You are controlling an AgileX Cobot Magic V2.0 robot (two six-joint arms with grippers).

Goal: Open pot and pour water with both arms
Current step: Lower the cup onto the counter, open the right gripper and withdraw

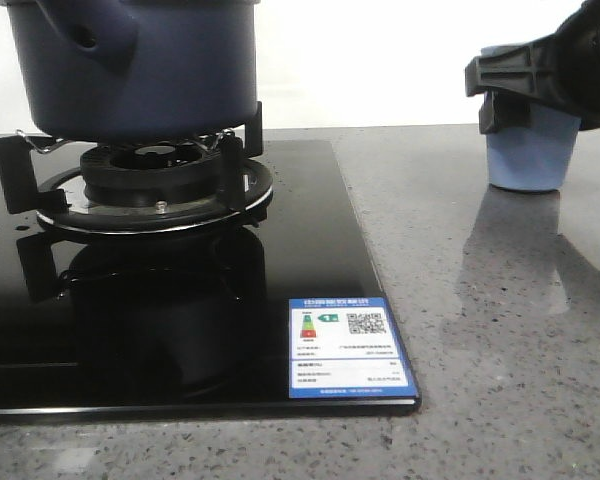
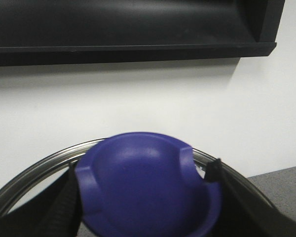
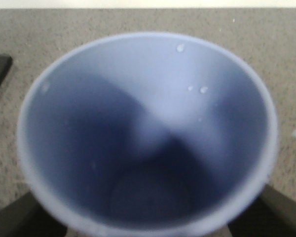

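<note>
The dark navy pot (image 1: 130, 60) stands on the gas burner (image 1: 155, 175) at the far left, its stubby hollow handle (image 1: 90, 35) facing me; its top is cut off by the frame. In the left wrist view my left gripper (image 2: 145, 197) is shut on the lid's blue knob (image 2: 143, 177), a finger on each side, with the lid's steel rim (image 2: 34, 170) behind. My right gripper (image 1: 525, 85) clasps the light blue cup (image 1: 525, 155), which stands on the counter at the right. The cup (image 3: 148, 123) sits between the right gripper's (image 3: 148, 217) fingers; droplets dot its inner wall.
A black glass hob (image 1: 180, 320) with a blue energy label (image 1: 342, 348) covers the left half. Grey speckled counter (image 1: 500, 320) lies to its right. A white wall stands behind, and a black range hood (image 2: 128, 24) hangs above.
</note>
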